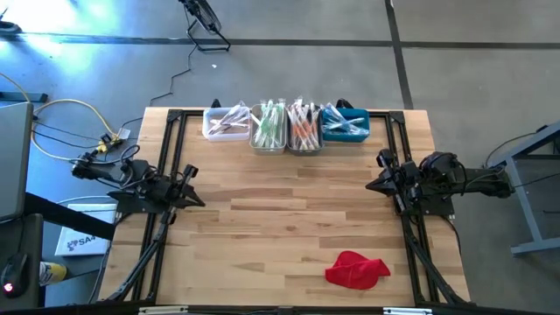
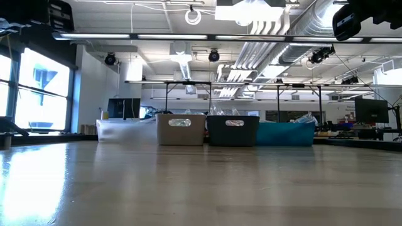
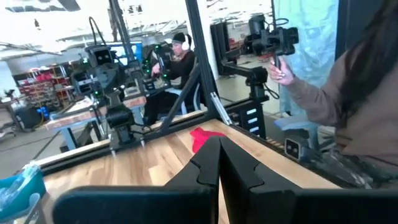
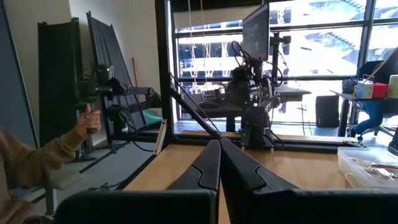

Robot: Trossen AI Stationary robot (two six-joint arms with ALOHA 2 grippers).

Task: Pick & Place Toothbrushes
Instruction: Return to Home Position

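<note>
the toothbrushes [image 1: 269, 125] are lying in the bins [image 2: 181, 133]. the left gripper [image 3: 219, 140] is hovering off the bins' white end, the right gripper [image 4: 220, 143] off their blue end, both pinching shut on nothing.

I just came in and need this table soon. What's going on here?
Nothing is being handled right now. The left gripper and right gripper are both shut and empty, one at the left side of the table and one at the right. The toothbrushes sit in four bins lined up along the far edge. A red cloth lies by the near edge, on the right arm's side. A person beside the table holds the handle of a black control arm.
</note>
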